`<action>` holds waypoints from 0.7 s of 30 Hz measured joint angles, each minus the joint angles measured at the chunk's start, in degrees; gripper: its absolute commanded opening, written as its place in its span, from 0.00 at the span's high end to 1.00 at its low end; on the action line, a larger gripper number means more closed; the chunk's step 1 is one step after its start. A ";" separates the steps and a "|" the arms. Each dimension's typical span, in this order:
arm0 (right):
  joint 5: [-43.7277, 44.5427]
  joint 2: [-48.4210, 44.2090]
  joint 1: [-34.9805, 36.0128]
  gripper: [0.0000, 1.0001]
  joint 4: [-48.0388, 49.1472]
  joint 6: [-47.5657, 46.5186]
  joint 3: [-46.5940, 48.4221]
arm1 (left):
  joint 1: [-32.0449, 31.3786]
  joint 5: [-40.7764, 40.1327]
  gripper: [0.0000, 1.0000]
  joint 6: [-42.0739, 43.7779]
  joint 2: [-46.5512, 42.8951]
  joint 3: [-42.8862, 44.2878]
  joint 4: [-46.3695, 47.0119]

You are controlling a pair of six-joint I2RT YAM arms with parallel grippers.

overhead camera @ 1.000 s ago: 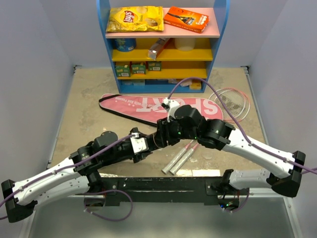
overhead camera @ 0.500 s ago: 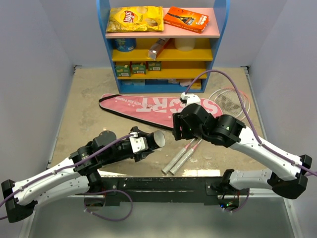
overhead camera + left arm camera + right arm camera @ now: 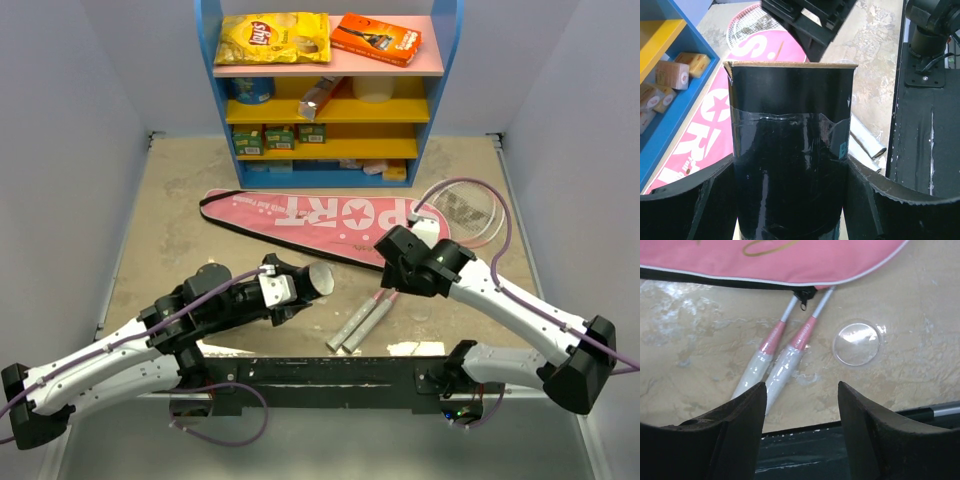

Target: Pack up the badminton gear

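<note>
My left gripper (image 3: 292, 288) is shut on the long black tube (image 3: 316, 278) and holds it above the table, its open end toward the right. In the left wrist view the tube (image 3: 790, 125) fills the space between the fingers (image 3: 875, 200). The pink SPORT bag (image 3: 320, 214) lies across the middle. Two rackets lie partly under it: white handles (image 3: 358, 324) stick out toward me, and the heads (image 3: 468, 208) show at its right end. My right gripper (image 3: 393, 268) is open and empty above the handles (image 3: 771, 366), near the bag's zip end (image 3: 790, 260). The shuttlecock is out of view.
A clear round lid (image 3: 857, 342) lies on the table right of the handles. A blue shelf unit (image 3: 330, 90) stands at the back, with a yellow crisp packet (image 3: 272, 38) and an orange box (image 3: 376, 36) on top. The black base rail (image 3: 320, 378) runs along the near edge.
My right gripper has pulled away from the tube's mouth, moving right and down over the racket handles. The left gripper has kept the tube almost still.
</note>
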 measured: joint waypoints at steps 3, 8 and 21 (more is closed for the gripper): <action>-0.09 -1.40 -1.66 0.42 0.52 3.52 -3.67 | 0.00 0.02 1.00 -0.46 -0.72 0.00 0.04; -0.46 -1.92 -5.18 0.44 3.85 7.98 -9.77 | 0.00 0.02 1.00 -1.36 -1.60 0.00 0.39; -3.04 2.95 -12.13 0.51 14.27 10.03 -18.82 | 0.00 0.59 1.00 -2.67 -1.84 0.00 1.73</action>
